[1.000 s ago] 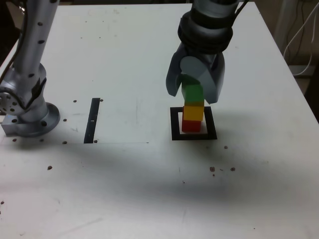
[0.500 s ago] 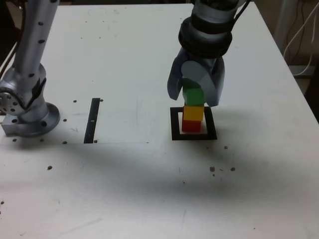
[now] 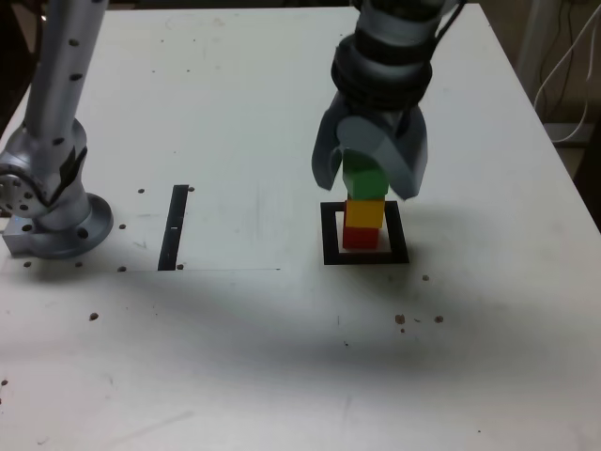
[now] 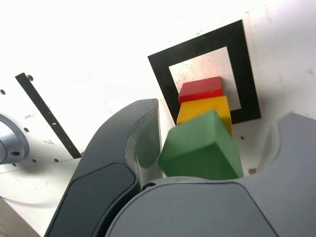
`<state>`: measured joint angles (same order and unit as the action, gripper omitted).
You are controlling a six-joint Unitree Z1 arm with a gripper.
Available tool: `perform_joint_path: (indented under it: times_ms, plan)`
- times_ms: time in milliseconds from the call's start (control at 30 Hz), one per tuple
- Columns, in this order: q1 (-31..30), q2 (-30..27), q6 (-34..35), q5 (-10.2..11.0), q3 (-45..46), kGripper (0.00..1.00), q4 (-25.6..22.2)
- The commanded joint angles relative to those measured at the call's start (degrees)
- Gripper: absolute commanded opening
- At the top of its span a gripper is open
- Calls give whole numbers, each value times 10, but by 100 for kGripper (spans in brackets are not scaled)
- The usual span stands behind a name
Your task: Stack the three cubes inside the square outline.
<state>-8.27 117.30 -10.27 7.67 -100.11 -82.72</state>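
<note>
The square outline [image 3: 366, 257] lies flat on the worktop [image 3: 254, 357], a black border around a white centre. Inside it stands the stack of three: the red cube [image 3: 361, 239] at the bottom, on the white centre, the yellow cube [image 3: 364, 213] on top of it, and the green cube [image 3: 364, 178] uppermost. The cubes do not line up perfectly; in the wrist view the green one is turned a little against the yellow one.

The tool [image 3: 366, 191] is over the stack with its jaws spread wider than the green cube, one on either side. The wrist view shows a gap between the cube and one jaw; on the other side the cube comes very near the inner face, and whether they touch is hard to say from this angle. It does not have the cube clamped.

Compared with the frame from a second ago, the jaws stand further apart, while the three cubes appear to be in the same place, still stacked within the border. The black strip [image 3: 173, 227] lies well apart from the outline, toward the exterior view's left, between it and the arm's base [image 3: 61, 225], and has not moved.
</note>
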Motion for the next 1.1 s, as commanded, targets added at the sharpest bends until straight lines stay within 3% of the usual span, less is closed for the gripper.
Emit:
perform_joint_path:
  times_ms: [0, 333, 600, 767, 1067]
  plan:
    - [1, -23, 2, 1, -6, 99, -2]
    - [1, -152, 2, 15, -4, 99, -48]
    - [3, -235, 10, 14, 92, 99, -58]
    - [3, -277, 30, 14, 195, 99, -37]
    - [3, -306, 82, 4, 368, 99, 49]
